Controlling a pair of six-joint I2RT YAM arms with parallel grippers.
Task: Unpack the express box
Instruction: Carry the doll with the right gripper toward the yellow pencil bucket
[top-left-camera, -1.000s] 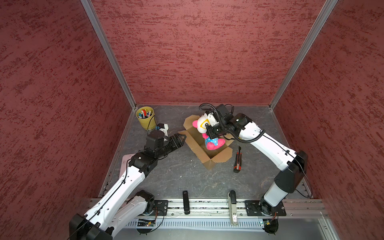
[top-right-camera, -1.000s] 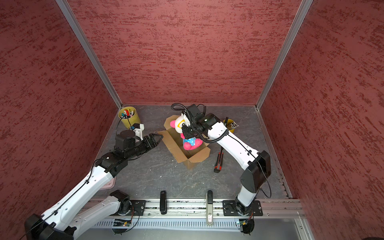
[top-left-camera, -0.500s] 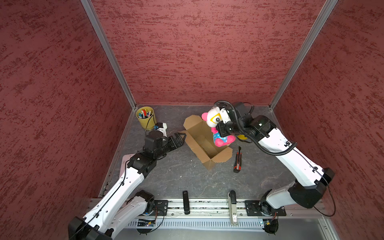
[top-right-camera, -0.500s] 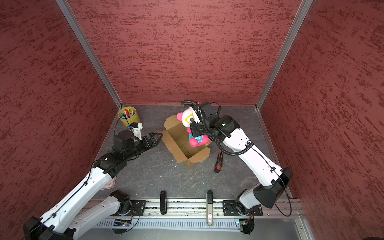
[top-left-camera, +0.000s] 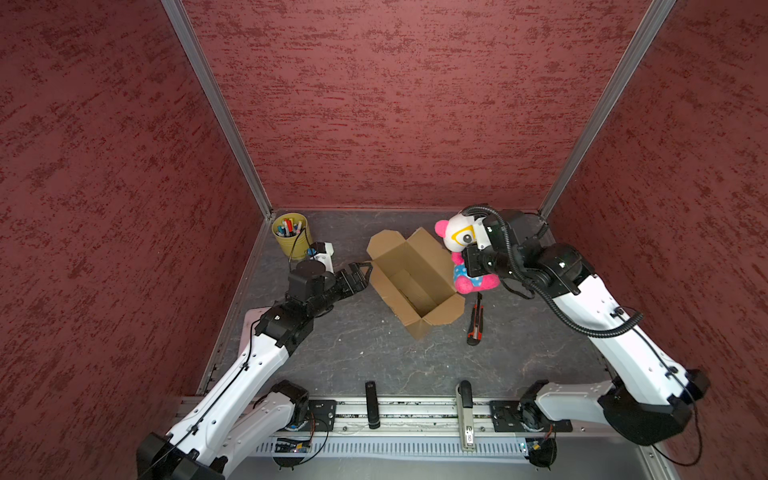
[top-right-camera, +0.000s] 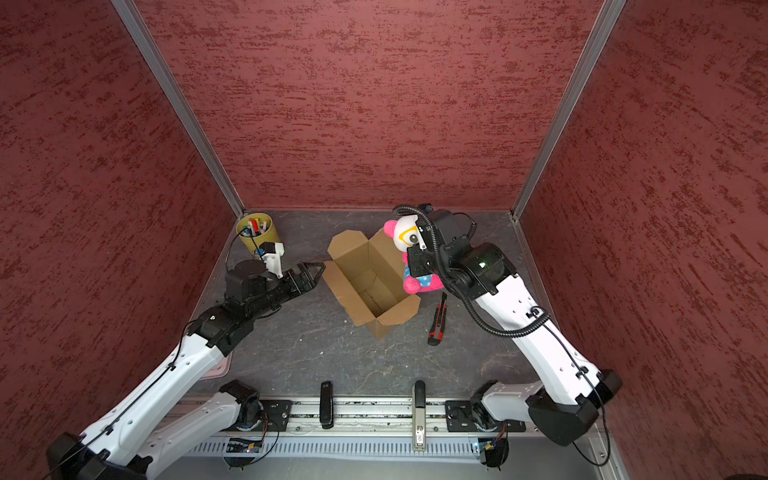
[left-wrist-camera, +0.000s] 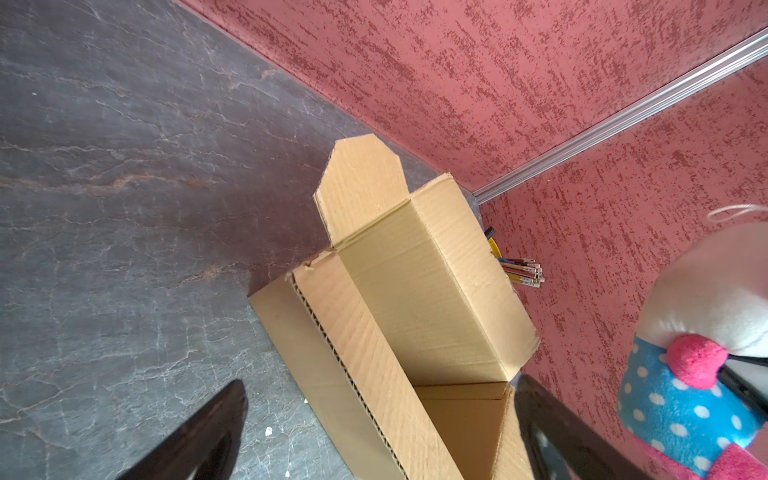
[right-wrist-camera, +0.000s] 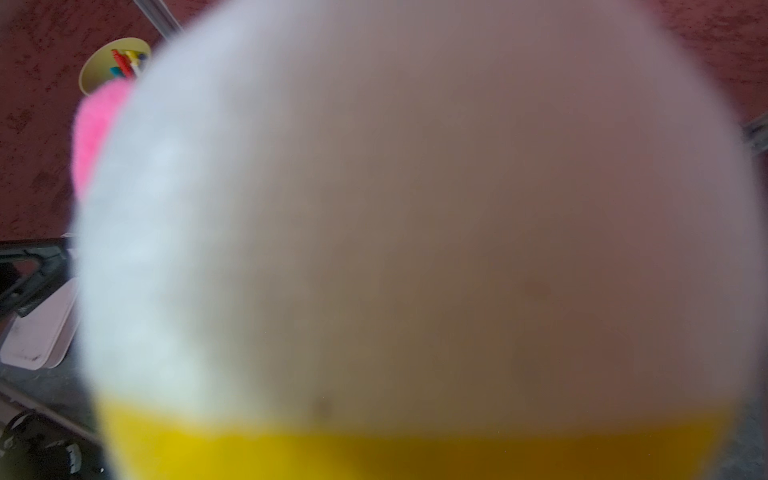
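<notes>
My left tool (top-left-camera: 362, 272), apart, sits just beside the express box (top-left-camera: 415, 286); my right tool (top-left-camera: 468, 266) clamps a plush toy (top-left-camera: 457, 235).

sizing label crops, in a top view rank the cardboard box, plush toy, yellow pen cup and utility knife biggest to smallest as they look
1. express box
2. plush toy, held up nearer the camera
3. yellow pen cup
4. utility knife, longer but thinner than the cup: close

soft even light, right wrist view blurred (plush toy (right-wrist-camera: 415, 208) close)
</notes>
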